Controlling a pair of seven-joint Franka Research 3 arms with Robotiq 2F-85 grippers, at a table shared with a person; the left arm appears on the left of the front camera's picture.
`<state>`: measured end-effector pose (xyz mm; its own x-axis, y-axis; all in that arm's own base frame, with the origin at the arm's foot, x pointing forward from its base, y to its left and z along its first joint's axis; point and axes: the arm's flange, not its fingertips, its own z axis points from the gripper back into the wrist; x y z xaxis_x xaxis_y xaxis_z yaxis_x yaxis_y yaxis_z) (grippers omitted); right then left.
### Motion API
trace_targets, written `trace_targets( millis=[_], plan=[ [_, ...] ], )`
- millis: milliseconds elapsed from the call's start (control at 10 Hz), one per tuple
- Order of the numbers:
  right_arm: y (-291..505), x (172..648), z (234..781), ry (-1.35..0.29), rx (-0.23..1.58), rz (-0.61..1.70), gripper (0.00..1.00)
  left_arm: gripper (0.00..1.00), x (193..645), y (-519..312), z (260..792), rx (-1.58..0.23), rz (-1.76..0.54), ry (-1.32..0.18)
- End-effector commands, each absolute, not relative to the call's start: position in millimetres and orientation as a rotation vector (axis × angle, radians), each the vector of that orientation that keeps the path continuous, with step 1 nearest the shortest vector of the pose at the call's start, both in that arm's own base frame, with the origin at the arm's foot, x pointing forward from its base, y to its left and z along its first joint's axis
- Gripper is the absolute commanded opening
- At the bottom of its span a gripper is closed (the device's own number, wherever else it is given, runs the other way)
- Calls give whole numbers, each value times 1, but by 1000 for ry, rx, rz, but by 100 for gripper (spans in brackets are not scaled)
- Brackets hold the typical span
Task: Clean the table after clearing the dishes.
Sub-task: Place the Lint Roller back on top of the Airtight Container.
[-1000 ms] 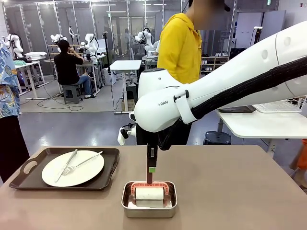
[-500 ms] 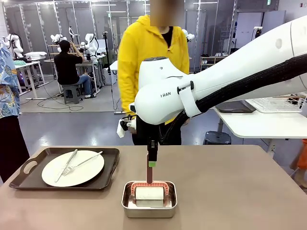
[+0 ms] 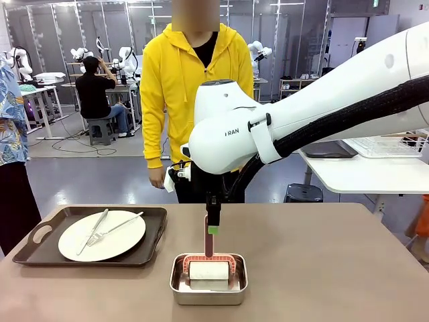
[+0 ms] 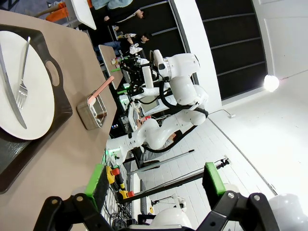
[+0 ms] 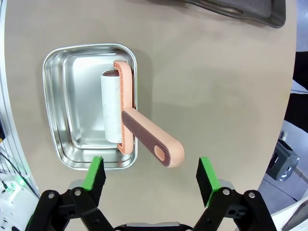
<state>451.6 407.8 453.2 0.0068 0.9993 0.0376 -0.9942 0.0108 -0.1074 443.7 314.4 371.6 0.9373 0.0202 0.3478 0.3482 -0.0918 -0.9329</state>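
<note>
— So what's different from a second ago?

— Two things. The right gripper (image 5: 150,174) has spread its fingers and lifted a touch. They now stand wide apart on either side of the lint roller (image 5: 126,118), whose pink handle leans out over the rim of the steel pan (image 5: 57,106). In the wrist view there is bare bench on both sides of the handle.

— So it's fully let go?

— I'd say so. From the front, though, one finger overlaps the handle top, so I can't rule out a light brush there.

— And the second thing?

— The person (image 3: 194,100) in the yellow hoodie has walked up to the far edge of the bench (image 3: 322,268), arms hanging and hands not on anything.

— Where are the dishes?

— On the robot's left side of the bench. The dark tray (image 3: 40,249) carries the white plate (image 3: 117,245), with the fork (image 3: 115,228) and knife (image 3: 94,229) lying across it. It sits well apart from the pan.

— And the left arm?

— The left gripper (image 4: 155,179) hangs off the bench edge, its fingers wide and empty.

— So what does that mean for the job?

— The roller is parked in the pan, not in use. The tray probably has to go first, and the person looks placed to take it, so wiping hasn't started yet
</note>
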Motion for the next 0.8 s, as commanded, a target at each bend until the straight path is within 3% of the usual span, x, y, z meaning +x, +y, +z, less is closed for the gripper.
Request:
trace_targets(
  millis=[0, 700],
  plan=[
    [408, 450, 454, -112, -57, 1563, 95, 100, 439, 313, 374, -1636, -280, -309],
    [408, 450, 454, -112, -57, 1563, 95, 100, 439, 313, 374, -1636, -280, -309]
  ],
)
